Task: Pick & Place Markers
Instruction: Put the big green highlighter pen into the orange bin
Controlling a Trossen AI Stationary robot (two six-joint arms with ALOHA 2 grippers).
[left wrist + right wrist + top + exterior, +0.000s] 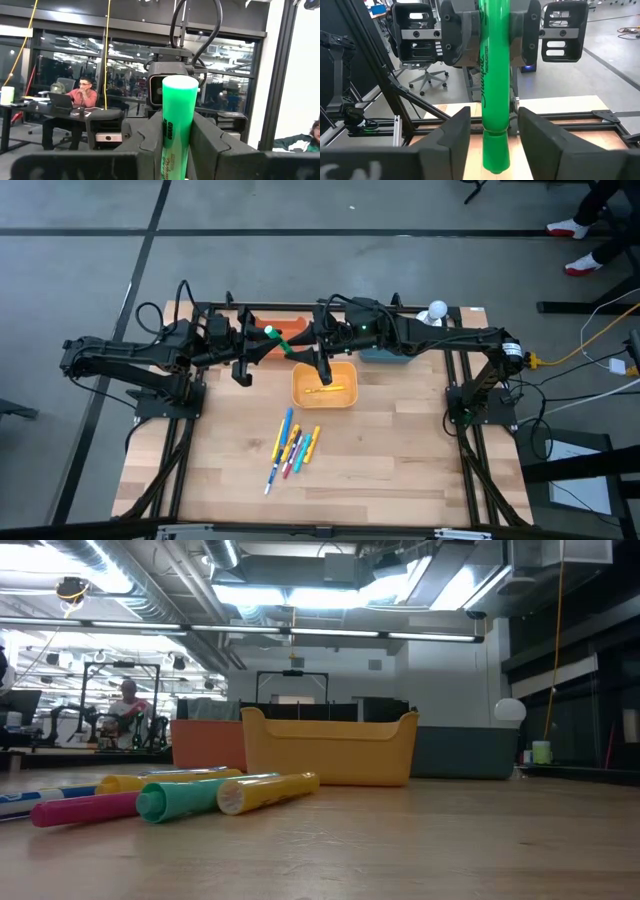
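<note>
So we've got a green highlighter (495, 100) up in the air between the two arms, above the back of the table by the yellow bin (324, 385). Our left gripper (172, 135) is clamped snug on its barrel, which sticks out past the fingers in the left wrist view. Our right gripper (494, 131) sits around the other end, but its fingers (451, 131) stand off the barrel with gaps both sides, so it's got nothing. Handling-wise we'd call this thing light, rigid plastic, smooth and round, so it could twist or slide in a loose pinch. Best spot to grab is mid-barrel, square across, not the tapered cap end. One yellow marker (331, 389) lies inside the yellow bin, and the remaining markers (290, 448) sit in a loose bunch on the table (420, 460) nearer the front.
</note>
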